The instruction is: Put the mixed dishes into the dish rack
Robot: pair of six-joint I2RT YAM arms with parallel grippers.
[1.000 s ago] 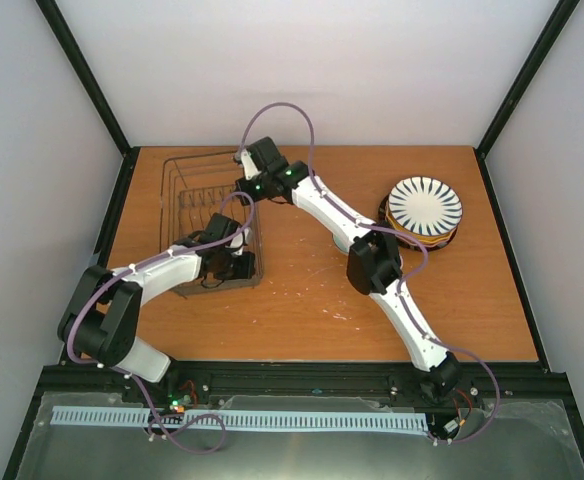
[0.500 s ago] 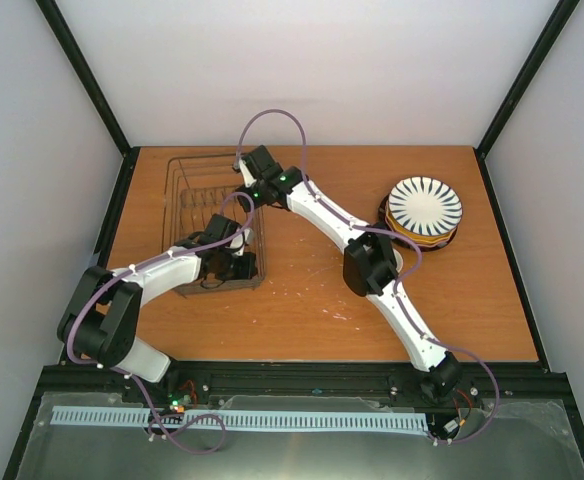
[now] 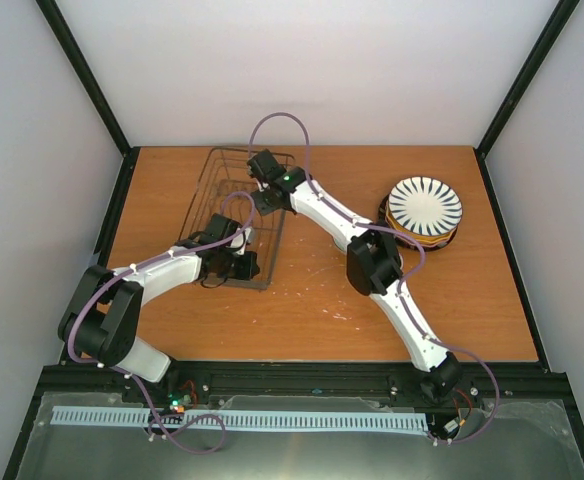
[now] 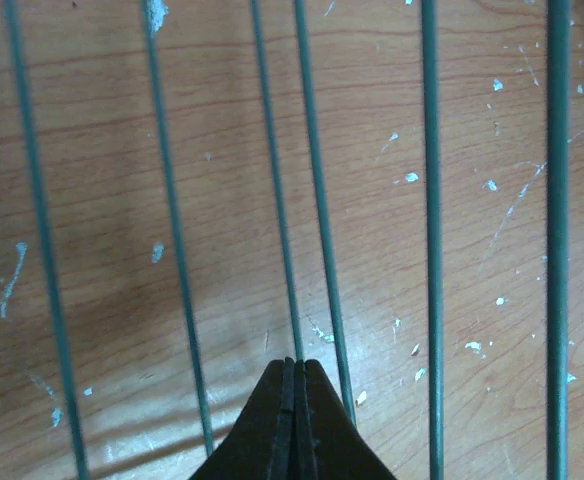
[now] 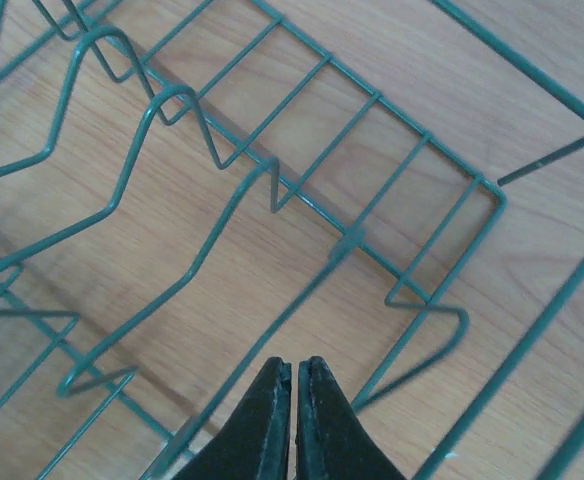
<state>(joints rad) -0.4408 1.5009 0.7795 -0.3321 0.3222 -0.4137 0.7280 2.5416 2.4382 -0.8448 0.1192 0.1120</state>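
The dish rack (image 3: 224, 195), a dark wire basket, stands skewed and tilted on the table's left half. My left gripper (image 3: 234, 266) is at its near end, and in the left wrist view it (image 4: 294, 362) is shut on a thin rack wire (image 4: 278, 200). My right gripper (image 3: 260, 196) is at the rack's far right side. In the right wrist view it (image 5: 294, 366) is almost fully shut among the rack wires (image 5: 372, 110), with a blurred wire running just left of its jaws. The striped plate (image 3: 424, 205) tops a stack of dishes (image 3: 412, 238) at the right. A pale bowl or mug is partly in view under the right arm.
The orange-brown table (image 3: 302, 300) is scuffed with white flecks. Black frame posts (image 3: 122, 190) and pale walls enclose it on three sides. The right arm's forearm (image 3: 332, 215) spans from the rack toward the dish stack.
The rack has shifted right and turned, its left side rising, carried by both grippers. The right gripper moved right and slightly nearer. The left gripper stayed at the rack's near end.
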